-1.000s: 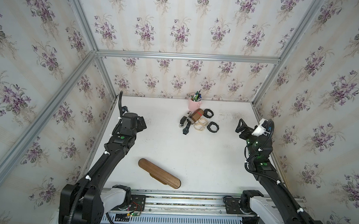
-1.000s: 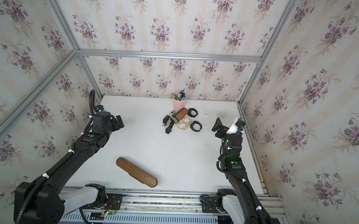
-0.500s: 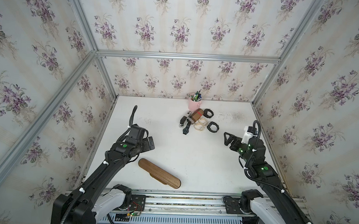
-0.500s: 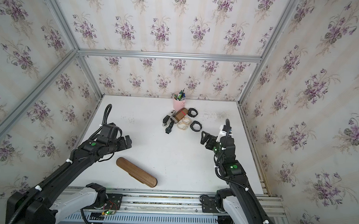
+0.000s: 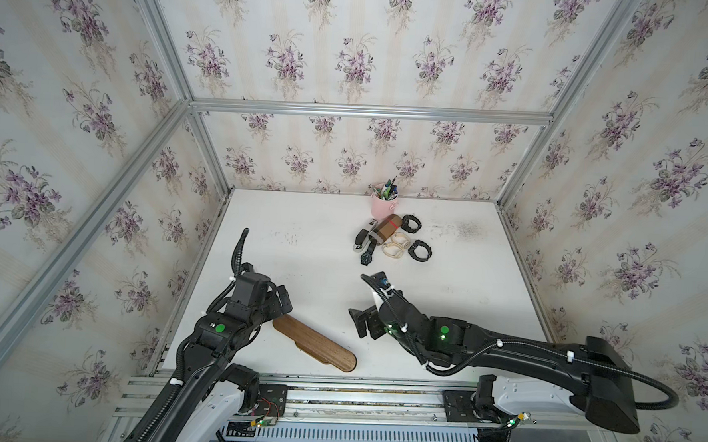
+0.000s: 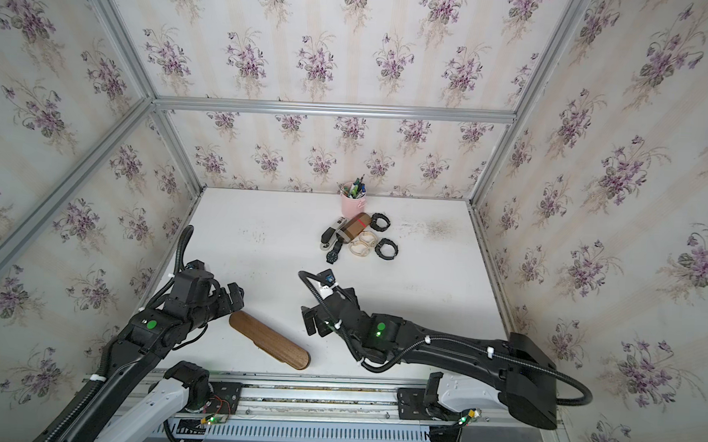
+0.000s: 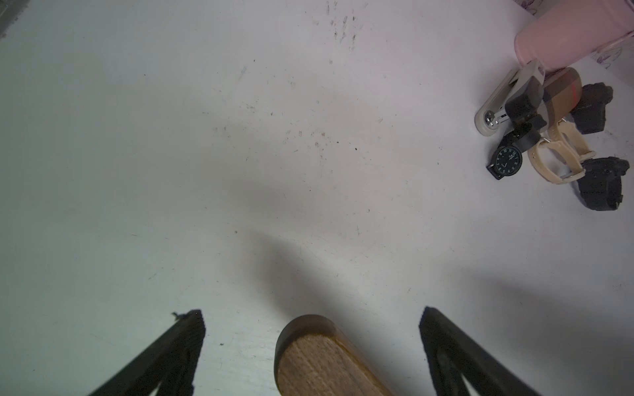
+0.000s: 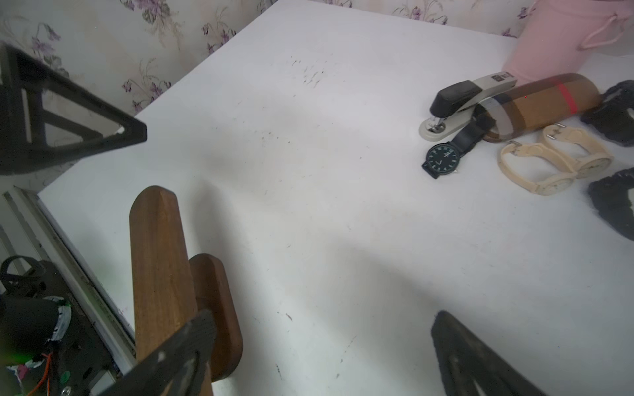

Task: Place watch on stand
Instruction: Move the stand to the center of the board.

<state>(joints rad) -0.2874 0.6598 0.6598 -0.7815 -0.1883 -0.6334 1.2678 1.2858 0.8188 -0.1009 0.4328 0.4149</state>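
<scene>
Now, look at the lower middle of both top views. The stand (image 5: pixel 314 342) (image 6: pixel 269 339) lies there on the white bench (image 5: pixel 301 236), close to the front edge. It is a long brown wooden bar on a flat wooden base, and it runs on a slant from upper left to lower right.

Your left gripper (image 5: pixel 282 299) is wide open and holds nothing. It hangs just by the upper left end of the stand. In the left wrist view the round end of the bar (image 7: pixel 308 360) sits between the two black fingers (image 7: pixel 182 343), with a gap on each side.

Your right gripper (image 5: pixel 361 324) is wide open too, and it is empty. It is near the stand, a little to the right of it and apart from it. In the right wrist view one finger (image 8: pixel 192 343) shows in front of the bar, and you cannot tell from there if they touch.

The watches are well apart from the stand, in the upper middle of the bench. There is a black watch (image 5: pixel 366 256) with a round dark face, two tan watches (image 5: pixel 394 247) and two chunky black watches (image 5: pixel 420 250). They lie around a plaid roll (image 5: pixel 387 228) with a red stripe, next to a stapler (image 5: pixel 362 237) and a pink cup (image 5: pixel 383 207) full of pens.
</scene>
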